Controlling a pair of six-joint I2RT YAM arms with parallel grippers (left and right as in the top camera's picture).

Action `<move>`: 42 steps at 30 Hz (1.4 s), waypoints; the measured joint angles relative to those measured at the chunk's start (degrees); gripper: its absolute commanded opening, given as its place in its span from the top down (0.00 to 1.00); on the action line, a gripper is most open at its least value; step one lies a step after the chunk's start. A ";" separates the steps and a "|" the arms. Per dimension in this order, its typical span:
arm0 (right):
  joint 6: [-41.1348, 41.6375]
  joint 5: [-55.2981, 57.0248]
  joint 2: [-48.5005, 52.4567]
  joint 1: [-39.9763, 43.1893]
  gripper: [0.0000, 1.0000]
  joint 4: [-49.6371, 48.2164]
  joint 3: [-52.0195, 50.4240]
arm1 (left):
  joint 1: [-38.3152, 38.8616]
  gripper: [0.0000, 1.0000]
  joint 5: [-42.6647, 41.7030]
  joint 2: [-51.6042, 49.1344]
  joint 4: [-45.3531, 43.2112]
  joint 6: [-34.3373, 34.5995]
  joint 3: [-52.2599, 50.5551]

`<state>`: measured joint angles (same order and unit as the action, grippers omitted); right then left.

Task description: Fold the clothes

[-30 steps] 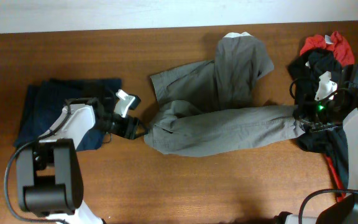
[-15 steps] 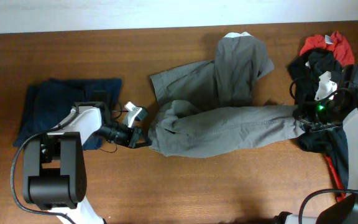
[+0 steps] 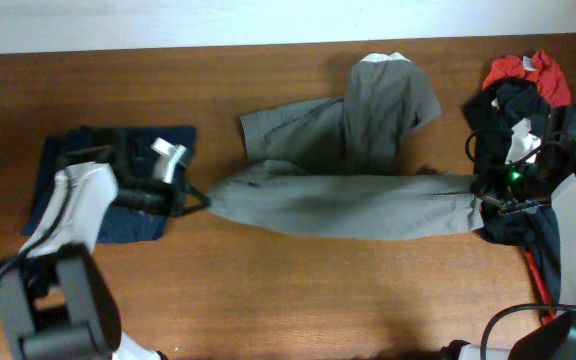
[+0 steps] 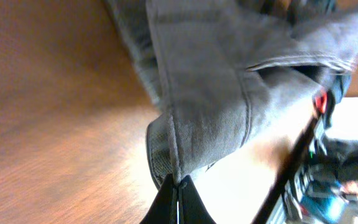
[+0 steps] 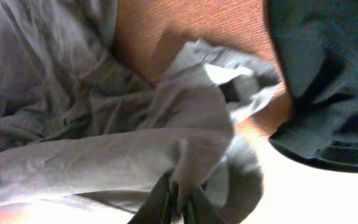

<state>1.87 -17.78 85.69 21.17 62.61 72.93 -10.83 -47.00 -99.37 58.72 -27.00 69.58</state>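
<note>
Left gripper clamped on grey shorts [image 3: 348,205], right gripper just opening at them; brown wooden table [image 3: 268,290], white wall [image 3: 168,25] behind.

Overhead: high above, facing straight down on the whole table [image 3: 298,310].
Left wrist: close, facing one end of the shorts [image 4: 210,106].
Right wrist: close, opposite end.
Shared: the shorts.

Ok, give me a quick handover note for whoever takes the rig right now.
Left pincer: shut on the left end of the grey shorts.
Right pincer: just opening at their right end.
Shorts are stretched between both, one part flopped toward the far edge.
Navy garment lies at left, black and red clothes at right.
Done: left end gripped. Left: the folding itself.
</note>
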 measured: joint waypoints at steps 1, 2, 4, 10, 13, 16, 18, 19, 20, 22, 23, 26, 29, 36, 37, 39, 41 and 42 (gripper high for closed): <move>0.09 0.00 0.02 0.00 0.84 -0.02 0.00 | -0.92 0.99 0.02 1.38 0.02 0.00 0.33; 0.26 0.22 0.09 0.02 0.81 -0.02 0.00 | -2.14 0.99 0.02 3.13 0.00 -0.02 0.68; 0.55 0.39 0.44 0.07 0.75 -0.04 -0.04 | -3.89 0.99 0.09 5.60 0.00 0.00 0.94; 0.00 -2.51 3.69 0.07 0.63 1.44 -1.79 | -4.59 0.99 0.33 7.23 0.07 0.00 1.09; -2.03 -4.90 5.49 0.07 0.61 3.34 -3.45 | -4.57 0.99 0.39 7.23 0.02 0.00 1.09; -4.11 -7.41 6.21 0.07 0.60 4.09 -5.88 | -4.57 1.00 0.48 7.23 -0.02 0.00 1.09; -5.38 -9.20 6.40 0.00 0.63 3.54 -8.02 | -4.57 0.99 0.52 7.23 -0.02 -0.02 1.09; -5.77 -9.86 6.43 -0.13 0.66 3.19 -8.85 | -4.57 0.99 0.52 7.23 -0.02 0.00 1.09; -6.64 -10.91 6.43 -0.33 0.68 2.45 -10.05 | -4.57 1.00 0.52 7.23 -0.02 -0.02 1.09; -7.30 -12.41 6.43 -0.96 0.68 1.03 -11.98 | -4.57 1.00 0.57 7.23 -0.07 0.00 1.09; -7.65 -13.00 6.43 -1.51 0.67 -0.09 -13.14 | -4.57 0.99 0.63 7.23 -0.09 -0.02 1.09; -8.09 -14.08 6.43 -2.69 0.63 -4.20 -16.28 | -4.57 0.99 0.74 7.23 -0.22 0.00 1.09; -7.61 -14.58 6.43 -2.95 0.63 -8.79 -19.26 | -4.57 0.99 0.74 7.23 -0.20 0.00 1.09; -4.33 -13.99 6.43 -2.95 0.60 -15.58 -22.38 | -4.57 1.00 0.74 7.23 -0.22 0.00 1.09; -4.11 -13.99 6.43 -2.95 0.60 -15.80 -22.38 | -4.57 1.00 0.74 7.23 -0.22 0.00 1.09; -3.74 -13.97 6.43 -2.95 0.60 -16.00 -22.38 | -4.57 0.99 0.74 7.23 -0.22 -0.02 1.09; -3.56 -13.79 6.43 -2.95 0.64 -16.20 -22.43 | -4.57 0.99 0.74 7.23 -0.22 -0.02 1.09; -3.50 -13.77 6.43 -2.95 0.66 -16.50 -22.53 | -4.57 1.00 0.74 7.23 -0.22 0.00 1.09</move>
<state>-1.63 -31.55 92.12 18.22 46.11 50.39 -15.40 -46.26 -92.14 58.50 -27.00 70.67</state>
